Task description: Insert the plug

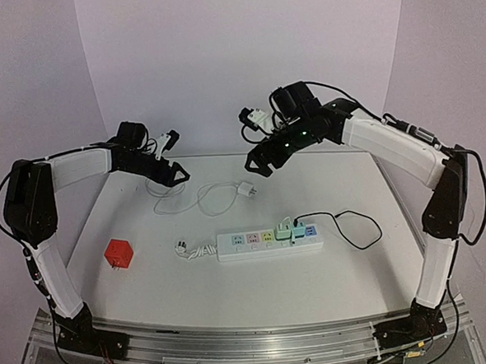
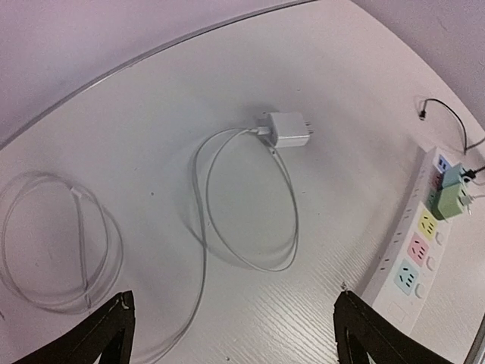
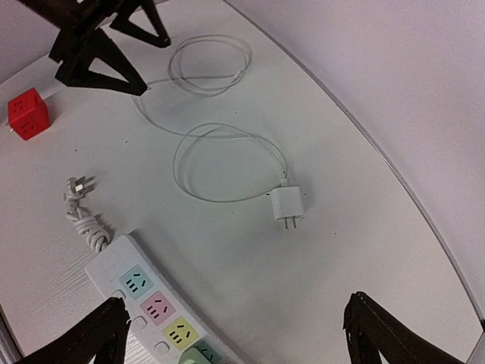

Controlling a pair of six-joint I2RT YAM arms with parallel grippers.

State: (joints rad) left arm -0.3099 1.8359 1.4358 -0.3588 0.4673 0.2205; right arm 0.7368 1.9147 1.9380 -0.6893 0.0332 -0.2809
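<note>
Left gripper [image 2: 233,299] and right gripper [image 3: 236,299] both released, jaws wide, holding nothing. White plug [image 1: 245,190] lies loose at frame centre, apart from power strip [image 1: 267,243] below it.

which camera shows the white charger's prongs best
The right wrist view: the white charger lies unobstructed, both prongs clearly visible. The left wrist view shows its body but the prongs barely; the top external view shows it small, prongs unreadable.
</note>
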